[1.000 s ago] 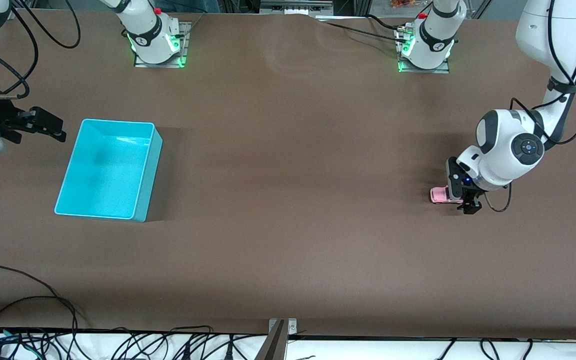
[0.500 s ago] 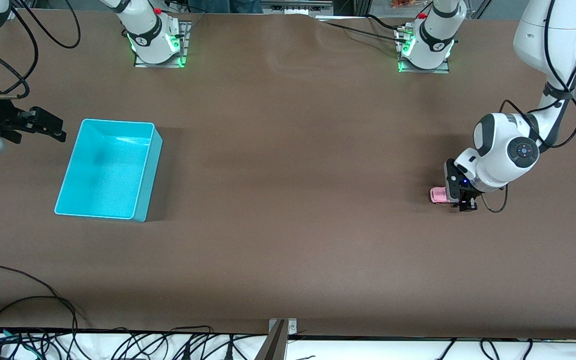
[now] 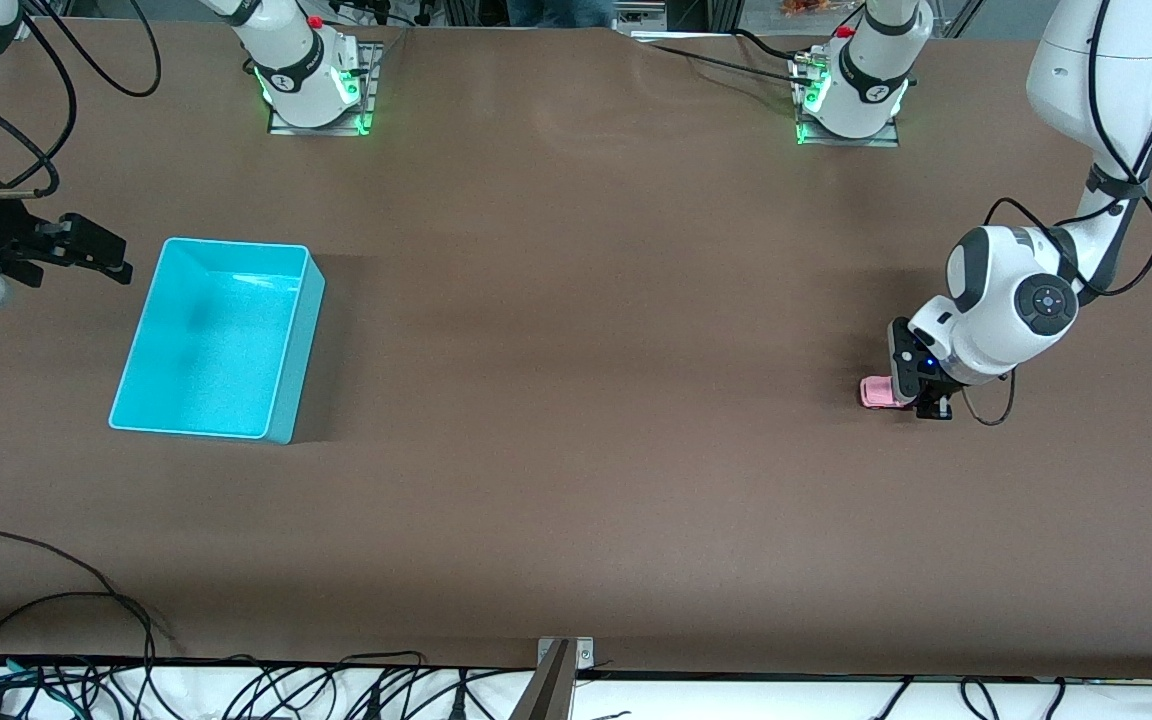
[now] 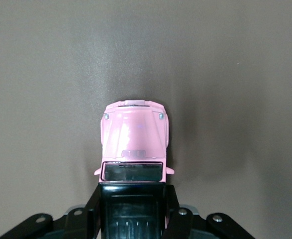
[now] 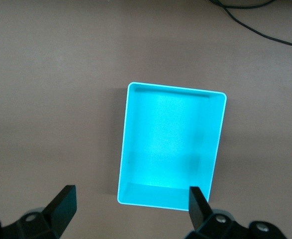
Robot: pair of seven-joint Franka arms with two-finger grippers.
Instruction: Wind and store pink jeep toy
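Observation:
The pink jeep toy (image 3: 874, 391) stands on the brown table at the left arm's end. In the left wrist view its pink hood (image 4: 135, 137) points away and its black rear roof lies between the fingers. My left gripper (image 3: 921, 398) is low at the table, and its black fingers (image 4: 92, 205) press both sides of the jeep's rear. It also shows in its own wrist view (image 4: 132, 194). The cyan bin (image 3: 301, 340) sits empty at the right arm's end. My right gripper (image 3: 96, 255) hangs open and empty beside the bin and waits. In the right wrist view the gripper (image 5: 131, 201) is above the bin (image 5: 175, 90).
Black cables (image 3: 46, 600) lie along the table edge nearest the front camera. A cable (image 5: 255, 20) also lies on the table near the bin in the right wrist view. The two arm bases (image 3: 311, 80) stand at the edge farthest from the camera.
My left gripper and wrist have moved slightly down onto the jeep, covering more of the toy. The jeep stays in the same spot. The right arm has not moved.

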